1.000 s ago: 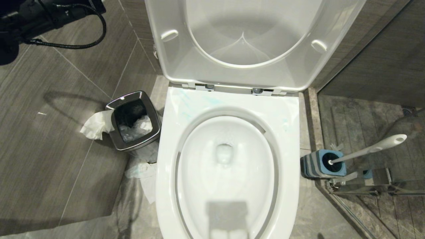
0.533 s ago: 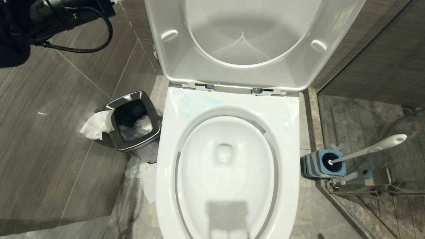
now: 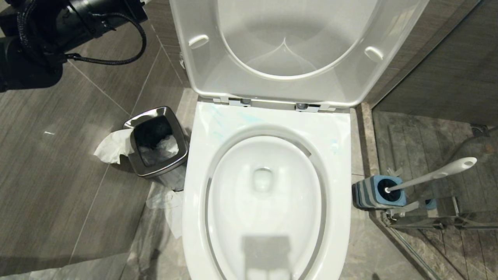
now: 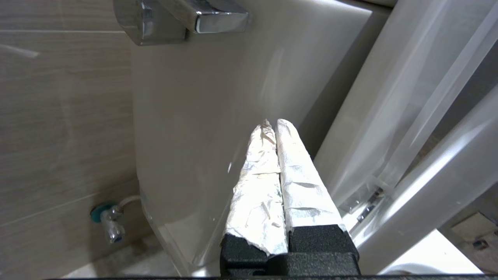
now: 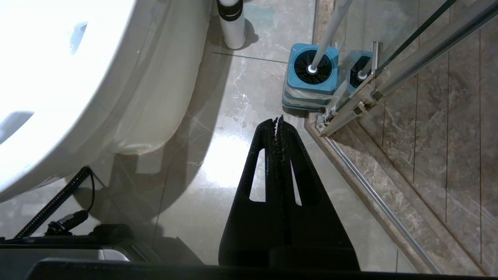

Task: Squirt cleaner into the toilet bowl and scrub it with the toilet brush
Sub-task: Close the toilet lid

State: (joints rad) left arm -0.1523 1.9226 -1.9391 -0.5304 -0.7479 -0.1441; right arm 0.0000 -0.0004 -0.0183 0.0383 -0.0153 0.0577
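No readable text (labels, brands, numbers) on anything

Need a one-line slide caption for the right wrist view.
Shut right end effector hangs above the floor tiles, pointing toward the toilet brush standing in its blue-topped holder.

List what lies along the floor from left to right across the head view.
crumpled paper → steel waste bin → toilet bowl → blue-topped brush holder → toilet brush, its handle leaning right
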